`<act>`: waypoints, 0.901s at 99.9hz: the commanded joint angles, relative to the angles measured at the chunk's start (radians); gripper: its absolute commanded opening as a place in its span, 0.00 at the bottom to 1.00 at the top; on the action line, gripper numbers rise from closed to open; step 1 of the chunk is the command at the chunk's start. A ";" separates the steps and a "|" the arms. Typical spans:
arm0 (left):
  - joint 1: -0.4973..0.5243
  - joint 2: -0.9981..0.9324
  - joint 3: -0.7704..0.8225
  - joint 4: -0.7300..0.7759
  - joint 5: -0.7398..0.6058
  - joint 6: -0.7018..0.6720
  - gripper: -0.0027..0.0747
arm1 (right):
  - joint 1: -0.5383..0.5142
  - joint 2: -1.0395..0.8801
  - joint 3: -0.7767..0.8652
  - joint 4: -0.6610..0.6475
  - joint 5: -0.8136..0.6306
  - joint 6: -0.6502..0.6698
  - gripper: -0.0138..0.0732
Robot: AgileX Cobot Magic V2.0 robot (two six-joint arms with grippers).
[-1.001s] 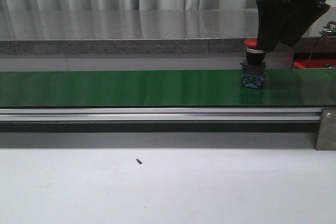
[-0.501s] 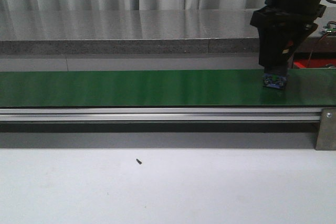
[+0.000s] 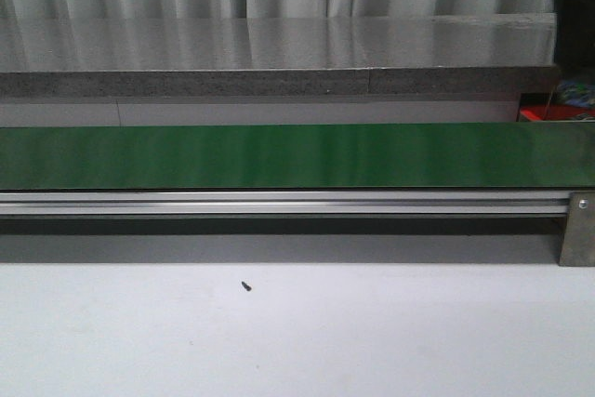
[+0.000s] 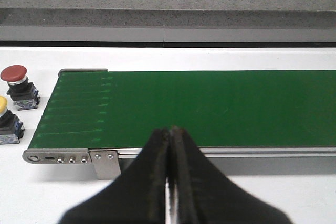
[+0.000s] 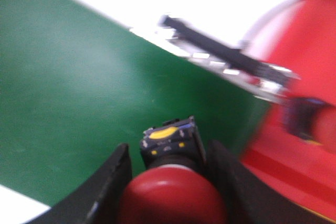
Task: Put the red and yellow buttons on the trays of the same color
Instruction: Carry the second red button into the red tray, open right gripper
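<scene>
Now the right end effector (image 5: 168,182), gripping the red button (image 5: 170,195), has left the green belt (image 3: 279,155).

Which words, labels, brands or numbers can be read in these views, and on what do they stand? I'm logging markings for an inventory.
No readable text in any view.
Red button in the right gripper: yellow patch on its block, blurred, no characters legible.
Red button and yellow button beside the green belt: no legible markings.
Belt frame: bare metal, no label.
</scene>
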 commanded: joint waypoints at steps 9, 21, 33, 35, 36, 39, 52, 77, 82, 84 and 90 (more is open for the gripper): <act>-0.007 0.003 -0.027 -0.003 -0.083 0.002 0.01 | -0.166 -0.050 -0.088 -0.003 -0.003 -0.008 0.38; -0.007 0.003 -0.027 -0.003 -0.083 0.002 0.01 | -0.289 -0.036 -0.088 0.002 -0.051 -0.008 0.38; -0.007 0.003 -0.027 -0.003 -0.083 0.002 0.01 | -0.378 0.002 -0.088 0.059 -0.110 -0.008 0.38; -0.007 0.003 -0.027 -0.003 -0.083 0.002 0.01 | -0.389 0.011 -0.088 0.076 -0.121 -0.008 0.38; -0.007 0.003 -0.027 -0.003 -0.083 0.002 0.01 | -0.393 0.017 -0.088 0.081 -0.125 -0.008 0.38; -0.007 0.003 -0.027 -0.003 -0.083 0.002 0.01 | -0.405 0.031 -0.088 0.109 -0.139 -0.008 0.38; -0.007 0.003 -0.027 -0.003 -0.083 0.002 0.01 | -0.423 0.091 -0.088 0.141 -0.195 -0.009 0.38; -0.007 0.003 -0.027 -0.003 -0.083 0.002 0.01 | -0.404 0.190 -0.088 0.140 -0.264 -0.009 0.38; -0.007 0.003 -0.027 -0.003 -0.083 0.002 0.01 | -0.403 0.203 -0.088 0.138 -0.272 -0.009 0.38; -0.007 0.003 -0.027 -0.003 -0.083 0.002 0.01 | -0.403 0.208 -0.091 0.138 -0.274 -0.009 0.38; -0.007 0.003 -0.027 -0.003 -0.084 0.002 0.01 | -0.398 0.223 -0.093 0.139 -0.280 -0.009 0.38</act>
